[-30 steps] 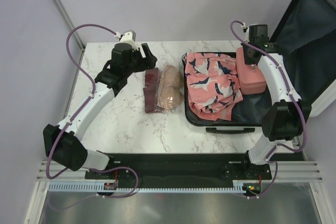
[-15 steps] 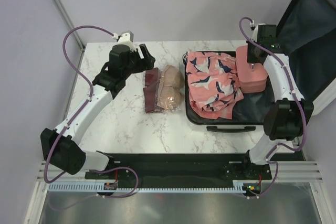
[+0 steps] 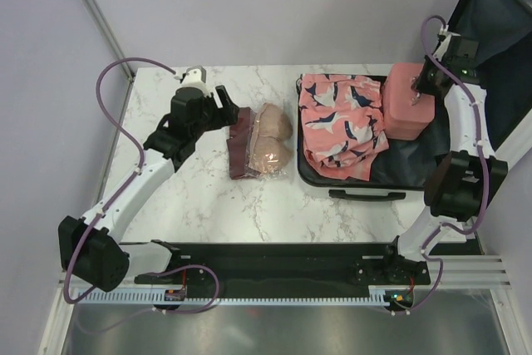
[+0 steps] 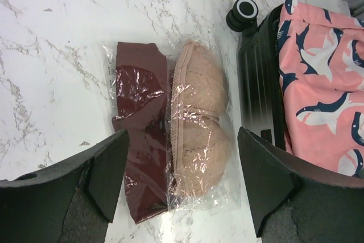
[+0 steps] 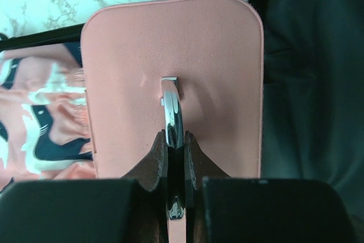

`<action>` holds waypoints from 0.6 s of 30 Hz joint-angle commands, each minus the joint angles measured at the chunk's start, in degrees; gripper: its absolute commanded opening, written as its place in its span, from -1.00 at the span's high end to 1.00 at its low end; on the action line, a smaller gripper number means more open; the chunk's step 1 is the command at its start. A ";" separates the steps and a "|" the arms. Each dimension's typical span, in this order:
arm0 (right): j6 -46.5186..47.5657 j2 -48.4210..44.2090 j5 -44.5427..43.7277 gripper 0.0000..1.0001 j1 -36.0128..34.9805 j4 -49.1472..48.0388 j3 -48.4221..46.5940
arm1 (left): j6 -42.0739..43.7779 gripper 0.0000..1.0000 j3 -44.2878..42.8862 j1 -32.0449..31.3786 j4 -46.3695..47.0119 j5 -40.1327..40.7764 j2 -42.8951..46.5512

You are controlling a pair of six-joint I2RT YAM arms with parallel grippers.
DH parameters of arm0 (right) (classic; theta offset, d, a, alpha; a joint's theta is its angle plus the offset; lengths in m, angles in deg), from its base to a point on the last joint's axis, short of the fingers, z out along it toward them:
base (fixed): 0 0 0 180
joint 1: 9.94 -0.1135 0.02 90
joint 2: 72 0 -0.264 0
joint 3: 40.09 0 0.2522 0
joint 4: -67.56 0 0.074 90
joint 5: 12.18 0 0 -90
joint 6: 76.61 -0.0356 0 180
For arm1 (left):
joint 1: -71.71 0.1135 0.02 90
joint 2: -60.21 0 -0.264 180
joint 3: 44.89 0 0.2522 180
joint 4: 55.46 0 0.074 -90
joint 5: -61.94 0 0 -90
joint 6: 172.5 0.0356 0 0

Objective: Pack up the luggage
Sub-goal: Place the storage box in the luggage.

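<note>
Shifted rightward, the right jaws are carrying the pink case (image 3: pixel 407 110), clenched on its handle (image 5: pixel 172 112). Left jaws are hanging released over the marble worktop (image 3: pixel 191 197). Luggage (image 3: pixel 353 182) is lying open at its right end, lid cropped by frame.

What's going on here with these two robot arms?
They're packing the open luggage. The right arm's fingers are shut on the metal handle of a small pink case, holding it at the luggage's right end, beside a shark-print garment already lying inside. The left arm's fingers hang wide open above a clear plastic bag of brown and beige items. It lies on the marble table just left of the luggage, not yet picked up.
</note>
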 commanded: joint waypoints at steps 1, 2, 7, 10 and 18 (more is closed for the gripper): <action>-1.57 4.30 -12.58 1.00 5.01 -2.01 -0.66 | -0.94 -0.67 1.30 0.20 2.53 1.61 2.35; -1.65 4.66 -12.67 1.00 5.01 -1.40 -1.36 | -0.68 -0.67 1.82 0.19 2.62 1.53 2.35; 0.54 5.71 -16.53 1.00 3.00 -0.43 -3.57 | 0.38 -0.67 2.27 0.28 2.62 1.35 1.92; 2.03 5.62 -18.90 1.00 1.24 -0.52 -3.04 | 0.38 -0.67 1.83 0.63 3.14 0.65 0.95; 7.74 5.98 -27.61 1.00 -5.79 -1.39 -5.23 | 0.47 -0.67 -0.54 0.90 3.85 -0.85 -1.51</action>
